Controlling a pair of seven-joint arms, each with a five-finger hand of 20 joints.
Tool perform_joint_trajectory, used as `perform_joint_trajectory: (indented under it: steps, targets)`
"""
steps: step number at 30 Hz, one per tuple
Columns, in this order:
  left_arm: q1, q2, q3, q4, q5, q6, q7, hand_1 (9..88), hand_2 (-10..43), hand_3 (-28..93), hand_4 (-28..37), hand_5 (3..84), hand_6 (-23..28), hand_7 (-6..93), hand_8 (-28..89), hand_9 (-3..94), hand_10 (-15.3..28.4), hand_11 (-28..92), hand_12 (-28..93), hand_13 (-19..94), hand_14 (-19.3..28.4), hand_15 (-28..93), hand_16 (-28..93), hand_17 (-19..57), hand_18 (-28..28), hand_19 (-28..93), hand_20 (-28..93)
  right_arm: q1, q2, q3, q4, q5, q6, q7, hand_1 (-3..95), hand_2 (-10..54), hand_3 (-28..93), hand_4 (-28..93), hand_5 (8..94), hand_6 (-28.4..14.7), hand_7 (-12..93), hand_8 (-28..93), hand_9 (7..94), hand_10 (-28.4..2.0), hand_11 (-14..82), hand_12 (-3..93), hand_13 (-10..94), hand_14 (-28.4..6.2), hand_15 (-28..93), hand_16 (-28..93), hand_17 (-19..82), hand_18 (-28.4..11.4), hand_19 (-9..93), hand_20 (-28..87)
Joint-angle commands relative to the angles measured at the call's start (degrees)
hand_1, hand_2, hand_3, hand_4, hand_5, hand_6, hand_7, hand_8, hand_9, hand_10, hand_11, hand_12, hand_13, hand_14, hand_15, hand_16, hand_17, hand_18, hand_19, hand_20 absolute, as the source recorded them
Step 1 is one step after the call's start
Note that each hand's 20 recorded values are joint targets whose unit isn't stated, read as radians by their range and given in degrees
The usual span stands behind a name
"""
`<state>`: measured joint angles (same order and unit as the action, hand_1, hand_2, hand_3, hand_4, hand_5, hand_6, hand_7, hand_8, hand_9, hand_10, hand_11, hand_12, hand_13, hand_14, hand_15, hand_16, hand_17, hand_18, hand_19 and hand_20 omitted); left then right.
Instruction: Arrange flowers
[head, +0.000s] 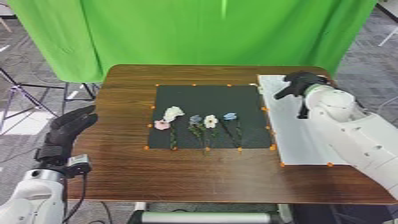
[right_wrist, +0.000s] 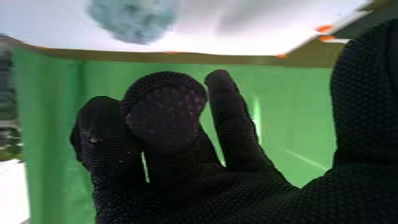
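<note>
Wooden table (head: 120, 170) | right hand (head: 305, 80), fingers apart, over white sheet (head: 302, 150) | light-blue flower (head: 230, 116) lies left of it, nearer robot, stem pointing robotward

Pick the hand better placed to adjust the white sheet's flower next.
Right, probably: the right hand is over that white sheet, near the flower; the left hand is across the black mat.
</note>
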<state>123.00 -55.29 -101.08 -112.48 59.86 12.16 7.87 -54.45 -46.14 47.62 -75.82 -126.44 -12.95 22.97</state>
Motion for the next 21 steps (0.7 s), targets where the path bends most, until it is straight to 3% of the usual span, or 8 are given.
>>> perform_joint_trajectory:
  steps: [1,12,21]
  targets:
    - [1.53,-0.82,-0.83,-0.98,0.15,-0.02,-0.63,37.1,6.7,64,-15.6,43.7,1.9,16.4,-9,46.3,13.7,22,8,38,16.2,13,-3,5.9,11.4,11,13,0.1,0.1,1.94,3.48,-1.11,-2.06,3.39,22.7,-9.5,61,-17,37.5,-0.4,9,-5,40.1,-17.3,4.1,10.9,84,-3.5,65,28,54,-18.5,93,53]
    - [1.47,-1.15,-0.43,-1.01,0.33,0.0,-0.48,37.0,6.9,64,-15.6,43.8,1.9,16.5,-9,46.4,13.7,22,8,38,16.2,13,-3,6.0,11.3,11,13,-2.19,-0.2,2.03,3.41,1.15,0.72,4.86,26.7,-9.5,62,-16,43.2,-0.1,11,-5,50.8,-16.2,7.1,13.0,88,-2.5,64,27,58,-18.1,93,55]
    - [1.26,-1.17,-0.45,-0.83,0.27,-0.09,-0.58,37.1,7.1,64,-15.7,43.9,1.8,16.5,-9,46.4,13.7,22,7,38,16.2,14,-3,6.0,11.3,11,13,-3.05,0.56,-1.63,2.67,3.68,12.33,6.66,41.5,-9.5,64,-18,56.9,0.3,18,-8,72.2,-12.4,13.5,18.3,94,0.4,65,27,63,-16.6,93,59]
